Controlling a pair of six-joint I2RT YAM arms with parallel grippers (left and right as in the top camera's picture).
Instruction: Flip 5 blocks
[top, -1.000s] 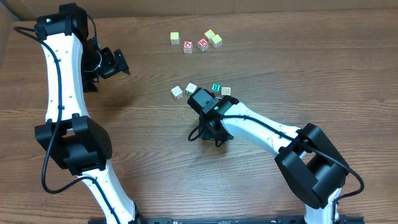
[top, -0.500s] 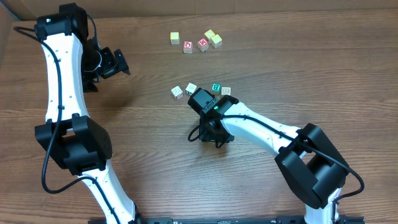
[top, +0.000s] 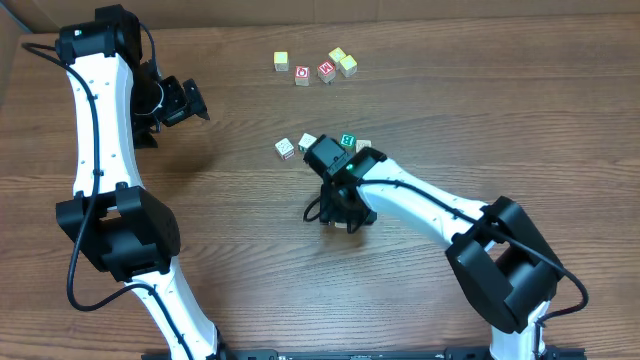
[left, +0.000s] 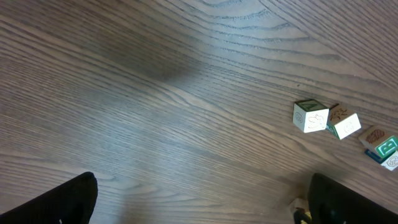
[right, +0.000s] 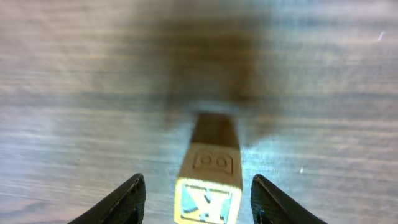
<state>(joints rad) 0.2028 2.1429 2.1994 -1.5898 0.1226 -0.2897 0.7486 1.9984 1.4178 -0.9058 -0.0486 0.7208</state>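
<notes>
One cream wooden letter cube stands ungripped between half-spread jaws of the right gripper; seemingly the release step, next lift clear.

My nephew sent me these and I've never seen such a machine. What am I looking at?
These are two white-and-black robot arms at a wooden table. The wide picture looks down from above. The other two come from a camera on each wrist, so the dark shapes at their lower edges are that arm's own fingers. Small lettered wooden cubes lie in a far cluster and a middle cluster. The left gripper is open over bare wood, holding nothing. The right gripper stands open astride one block marked X, its fingers clear of both sides, so nothing is held.
</notes>
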